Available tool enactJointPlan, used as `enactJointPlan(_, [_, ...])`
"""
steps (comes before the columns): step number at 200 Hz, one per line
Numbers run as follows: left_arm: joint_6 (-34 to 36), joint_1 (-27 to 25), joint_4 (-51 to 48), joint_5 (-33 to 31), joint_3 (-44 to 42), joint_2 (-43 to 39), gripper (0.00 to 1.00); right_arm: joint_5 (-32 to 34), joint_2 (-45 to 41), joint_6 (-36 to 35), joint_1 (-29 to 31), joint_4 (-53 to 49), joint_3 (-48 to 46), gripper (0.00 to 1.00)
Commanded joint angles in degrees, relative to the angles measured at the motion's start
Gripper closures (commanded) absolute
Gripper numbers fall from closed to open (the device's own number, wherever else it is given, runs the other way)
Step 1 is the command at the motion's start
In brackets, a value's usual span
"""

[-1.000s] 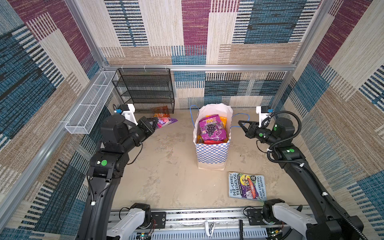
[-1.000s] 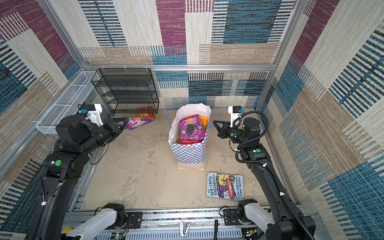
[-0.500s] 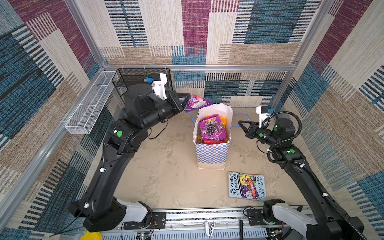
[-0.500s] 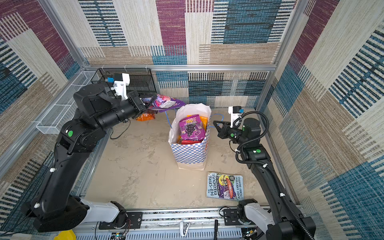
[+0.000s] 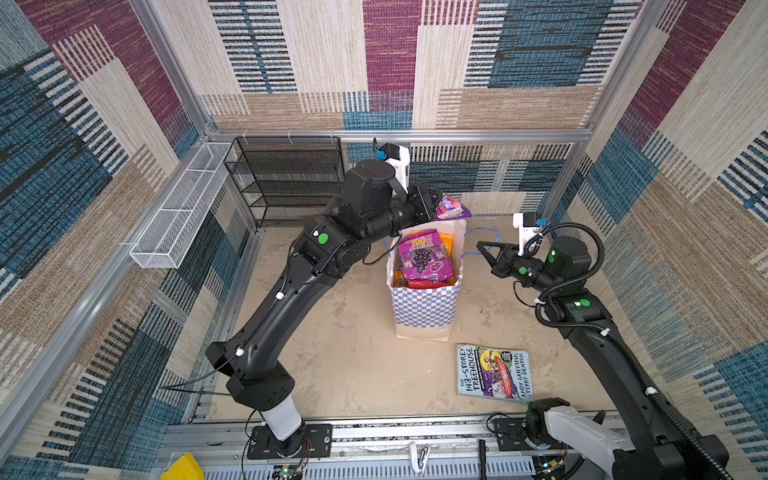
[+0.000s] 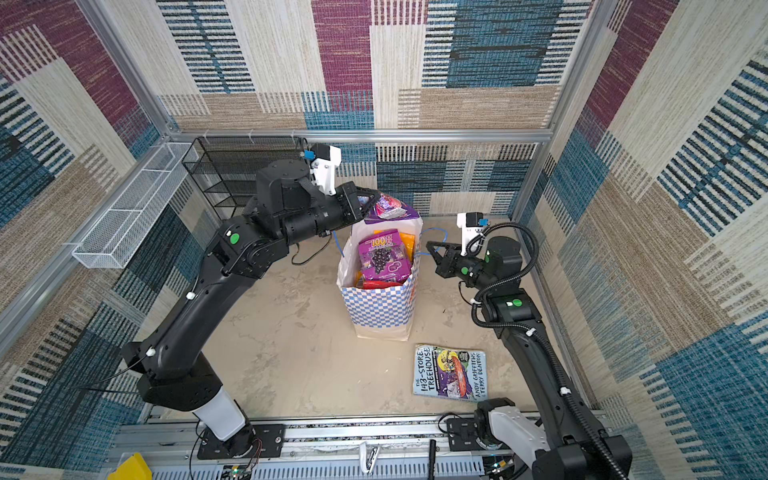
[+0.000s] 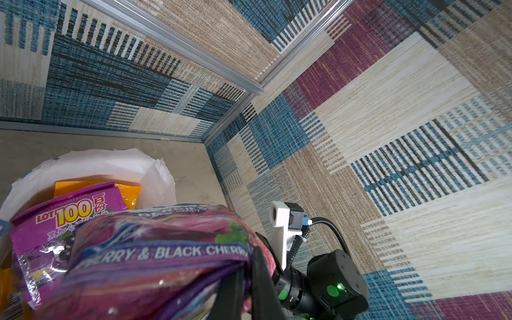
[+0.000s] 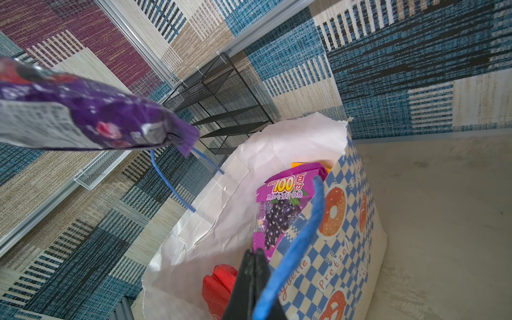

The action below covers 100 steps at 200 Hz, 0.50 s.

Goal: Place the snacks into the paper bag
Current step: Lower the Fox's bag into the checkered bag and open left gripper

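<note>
The blue-and-white checkered paper bag stands upright mid-floor. In it lie a purple grape packet, a red packet and an orange one. My left gripper is shut on a purple-pink snack packet and holds it in the air over the bag's far rim. My right gripper is shut at the bag's right side. The blue cord handle runs along its fingers, not pinched between them.
A "143-Storey Treehouse" book lies flat on the floor in front of the bag to the right. A black mesh rack stands at the back wall, with a white wire basket on the left wall.
My left arm has lifted the purple-pink packet from the floor at the back left and swung it right, over the bag's far rim. The right arm has stayed still.
</note>
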Motion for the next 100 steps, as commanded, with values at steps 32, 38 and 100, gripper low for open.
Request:
enactJointPlan(32, [3.55,0.14,0.31,-5.56,-0.93,4.29,1.00,0.28,-0.21,-0.22,0.03,1.59,0.08,1.00])
enactJointPlan(38, [3.79,0.14,0.06,-6.18,-0.93,4.86,1.00,0.32,-0.21,-0.28,-0.04,1.59,0.07,1.00])
enactJointPlan(100, [3.81,1.62,-0.60,-8.05,-0.87,10.53,1.00,0.56,-0.21,-0.33,-0.01,1.59,0.08,1.00])
